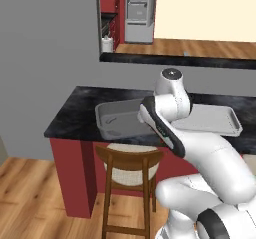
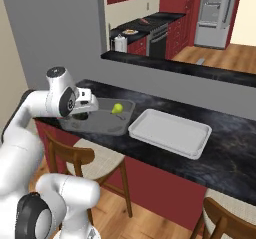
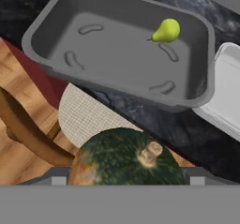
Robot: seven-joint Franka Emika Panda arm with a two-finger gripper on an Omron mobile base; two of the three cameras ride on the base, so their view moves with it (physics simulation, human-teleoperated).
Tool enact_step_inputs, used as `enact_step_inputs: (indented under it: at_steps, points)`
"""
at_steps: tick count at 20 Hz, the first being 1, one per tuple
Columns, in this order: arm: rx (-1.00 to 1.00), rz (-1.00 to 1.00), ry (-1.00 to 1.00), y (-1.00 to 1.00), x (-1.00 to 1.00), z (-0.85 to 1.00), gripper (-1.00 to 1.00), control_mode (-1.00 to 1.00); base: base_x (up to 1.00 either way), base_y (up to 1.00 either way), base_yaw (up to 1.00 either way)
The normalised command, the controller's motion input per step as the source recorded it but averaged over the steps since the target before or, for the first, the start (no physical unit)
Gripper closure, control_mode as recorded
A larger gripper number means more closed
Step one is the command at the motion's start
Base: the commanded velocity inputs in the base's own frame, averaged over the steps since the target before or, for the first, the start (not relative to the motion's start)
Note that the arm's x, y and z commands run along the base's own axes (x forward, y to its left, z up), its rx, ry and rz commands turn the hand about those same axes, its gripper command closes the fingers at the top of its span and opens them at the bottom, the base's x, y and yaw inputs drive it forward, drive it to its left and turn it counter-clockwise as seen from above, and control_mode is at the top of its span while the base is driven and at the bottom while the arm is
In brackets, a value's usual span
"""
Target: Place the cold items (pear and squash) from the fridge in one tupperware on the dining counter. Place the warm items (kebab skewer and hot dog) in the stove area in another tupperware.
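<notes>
One squash [image 3: 126,157], clear in the hand view alone.

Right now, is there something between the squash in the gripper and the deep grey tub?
Nothing visible. The squash sits between the gripper's fingers, near the tub's front rim; inside lies only the pear, at the far side.

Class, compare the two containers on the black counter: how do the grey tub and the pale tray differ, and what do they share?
The grey tub is deep and mid-grey; the pale tray is shallow and near-white. The tub holds a pear; the tray holds nothing. Both are rectangular with rounded corners and sit side by side on the dining counter.
</notes>
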Motion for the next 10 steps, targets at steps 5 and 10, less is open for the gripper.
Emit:
enact_step_inputs:
  at_steps: [5,10]
  points:
    - [0.03,0.03,0.05,0.02,1.00,-0.27,1.00,-1.00,0.00,0.00,0.00]
    - [0.00,0.03,0.11,0.09,1.00,-0.45,1.00,-1.00,0.00,0.00,0.00]
